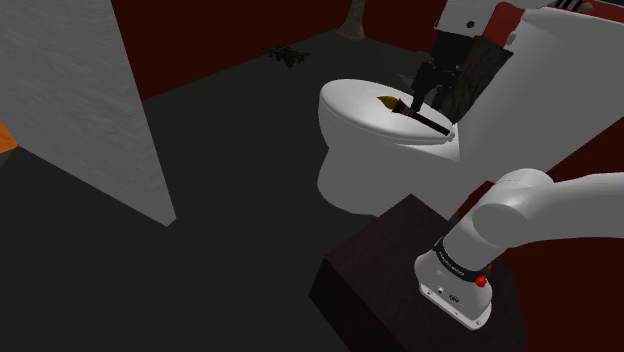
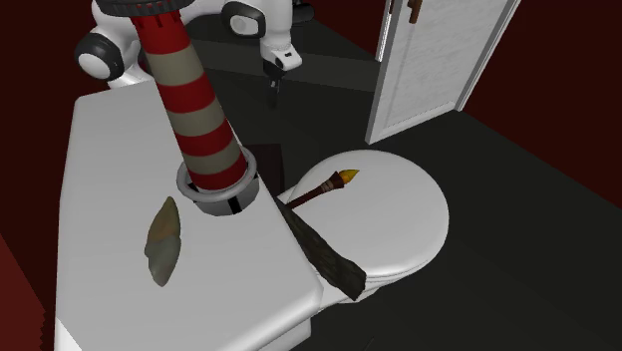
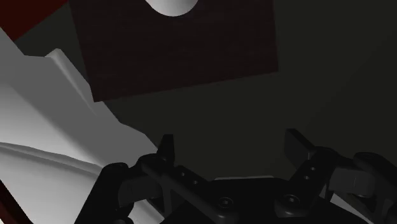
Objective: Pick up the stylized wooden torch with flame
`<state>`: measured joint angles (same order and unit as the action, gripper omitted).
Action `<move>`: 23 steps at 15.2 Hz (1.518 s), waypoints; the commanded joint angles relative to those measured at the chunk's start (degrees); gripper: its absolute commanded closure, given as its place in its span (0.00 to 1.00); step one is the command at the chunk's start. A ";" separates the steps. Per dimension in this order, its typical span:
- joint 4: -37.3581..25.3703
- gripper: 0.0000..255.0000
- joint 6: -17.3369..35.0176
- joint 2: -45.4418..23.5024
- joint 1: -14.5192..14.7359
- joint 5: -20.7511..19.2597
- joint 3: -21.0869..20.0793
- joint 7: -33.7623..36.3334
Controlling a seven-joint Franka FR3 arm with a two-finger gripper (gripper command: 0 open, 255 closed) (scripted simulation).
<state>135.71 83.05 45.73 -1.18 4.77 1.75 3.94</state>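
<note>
While the brown wooden torch with a yellow flame (image 2: pixel 321 189) lies on the white toilet lid (image 2: pixel 404 214), the black gripper (image 2: pixel 274 85) is seen well apart from it, jaws spread wide and empty. The approach is judged unfinished; a move over the handle is called for next, then a descent.

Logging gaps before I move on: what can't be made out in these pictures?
Lighthouse: top cut off by the second exterior view's upper edge.
Torch: where its handle ends against the dark slab is unclear, second exterior view.
Arm: middle cut off by the shoulder view's right edge.
</note>
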 commanded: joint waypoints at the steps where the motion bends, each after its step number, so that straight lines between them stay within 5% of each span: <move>1: 0.00 0.00 0.00 0.00 0.00 0.00 0.00 0.00; 14: 3.46 0.00 15.96 -6.66 -0.74 -13.58 17.79 -28.44; 23: -3.22 0.00 28.40 -20.86 2.72 -14.50 31.12 -48.70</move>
<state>134.06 110.19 27.04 0.85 -10.19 31.26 -42.00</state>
